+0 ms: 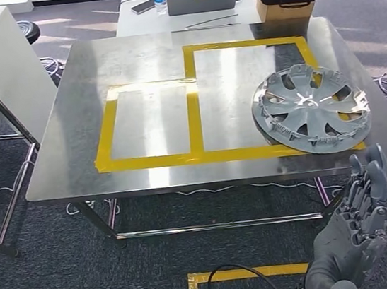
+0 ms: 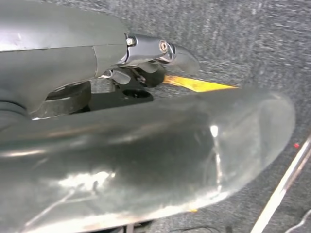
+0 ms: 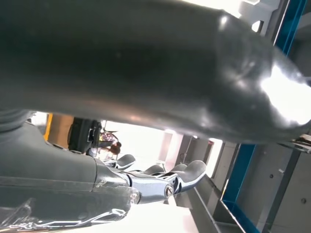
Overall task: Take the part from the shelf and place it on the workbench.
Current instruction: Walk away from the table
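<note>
Matt grey plastic wheel cover (image 1: 310, 108), shiny brushed-metal workbench (image 1: 71, 132), glossy yellow tape (image 1: 192, 102), rough grey carpet (image 1: 63, 275)

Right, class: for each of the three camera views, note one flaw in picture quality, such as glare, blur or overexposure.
Head view: sharp, but ceiling light glares off the steel workbench top beside the grey plastic wheel cover. Left wrist view: the left hand is a near, soft blur with bright highlights. Right wrist view: the background behind the right hand is blown out white.
</note>
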`<action>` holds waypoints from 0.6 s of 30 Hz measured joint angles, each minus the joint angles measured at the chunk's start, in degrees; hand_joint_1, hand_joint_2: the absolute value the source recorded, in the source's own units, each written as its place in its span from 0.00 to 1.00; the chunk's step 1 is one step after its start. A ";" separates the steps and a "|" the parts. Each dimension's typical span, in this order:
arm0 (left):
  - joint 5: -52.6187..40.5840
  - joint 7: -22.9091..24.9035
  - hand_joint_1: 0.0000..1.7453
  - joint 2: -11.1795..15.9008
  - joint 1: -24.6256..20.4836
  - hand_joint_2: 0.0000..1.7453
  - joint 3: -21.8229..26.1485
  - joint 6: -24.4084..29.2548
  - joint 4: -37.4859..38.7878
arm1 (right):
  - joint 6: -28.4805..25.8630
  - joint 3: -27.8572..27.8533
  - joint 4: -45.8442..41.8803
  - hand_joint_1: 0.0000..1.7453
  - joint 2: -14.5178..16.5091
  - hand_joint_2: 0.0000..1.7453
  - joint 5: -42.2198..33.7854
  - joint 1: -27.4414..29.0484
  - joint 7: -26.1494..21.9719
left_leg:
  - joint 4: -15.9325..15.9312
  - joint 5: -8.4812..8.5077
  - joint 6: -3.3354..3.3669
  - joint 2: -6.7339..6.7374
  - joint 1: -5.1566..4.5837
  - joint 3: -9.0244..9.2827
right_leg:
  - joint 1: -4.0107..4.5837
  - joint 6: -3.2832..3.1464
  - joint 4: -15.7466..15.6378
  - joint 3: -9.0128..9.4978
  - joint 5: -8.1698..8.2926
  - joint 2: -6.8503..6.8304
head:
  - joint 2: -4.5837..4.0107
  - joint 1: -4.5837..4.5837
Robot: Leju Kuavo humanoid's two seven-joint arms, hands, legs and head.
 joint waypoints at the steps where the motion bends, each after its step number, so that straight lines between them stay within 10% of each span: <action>1: 0.00 0.00 0.00 0.01 0.01 0.00 0.01 0.00 0.00 | 0.00 0.00 0.01 0.00 0.00 0.00 0.00 0.00 -0.01 | 0.04 0.65 0.00 0.04 -0.04 -0.84 | 0.00 0.09 3.76 -0.62 -2.05 0.00 | 0.00 0.02; 4: -0.01 0.00 0.00 0.02 0.02 0.00 0.02 0.00 0.00 | 0.00 0.01 0.02 0.00 0.00 0.00 0.01 -0.02 -0.01 | 0.13 2.53 -0.22 0.12 -0.13 -3.20 | 0.03 -0.07 4.45 3.07 -0.70 0.00 | 0.00 0.01; 7: -0.03 0.00 0.00 0.00 -0.05 0.00 0.03 0.00 0.00 | 0.00 0.02 0.00 0.00 0.00 0.00 0.04 -0.18 -0.02 | 0.26 4.08 -0.90 -0.01 -0.25 -4.47 | 0.11 -0.48 -7.85 12.83 0.68 0.05 | 0.00 -0.03; 9: -0.05 0.00 0.00 0.02 -0.08 0.00 0.04 0.00 0.00 | 0.00 0.04 0.01 0.00 0.00 0.00 0.08 -0.28 -0.03 | 0.22 5.07 -1.60 -0.04 -0.26 -4.68 | 0.37 -0.91 -12.13 15.30 -0.36 0.16 | 0.00 -0.01; 12: -0.08 -0.01 0.00 0.03 0.02 0.00 0.04 0.02 0.00 | 0.00 0.05 0.02 0.00 0.00 0.00 0.12 -0.30 -0.03 | 0.74 4.64 -2.69 -0.02 -0.02 -5.43 | 0.42 -2.33 -12.22 13.70 0.98 0.00 | 0.00 0.00; 16: -0.25 -0.03 0.00 0.05 -0.01 0.00 0.04 0.15 0.00 | 0.00 0.07 0.02 0.00 0.00 0.00 0.19 -0.27 -0.03 | 12.97 -5.93 -3.65 0.00 0.09 -9.16 | 0.24 -3.35 -12.26 10.36 3.82 -0.17 | 0.00 -0.60; 18: -0.46 -0.27 0.00 0.07 -0.02 0.00 0.04 0.08 0.00 | 0.00 0.07 0.02 0.00 0.00 0.00 0.21 -0.25 -0.03 | 17.39 -5.61 -3.81 0.00 0.09 -9.24 | 0.25 -3.23 -12.18 8.61 5.10 -0.23 | 0.00 -0.62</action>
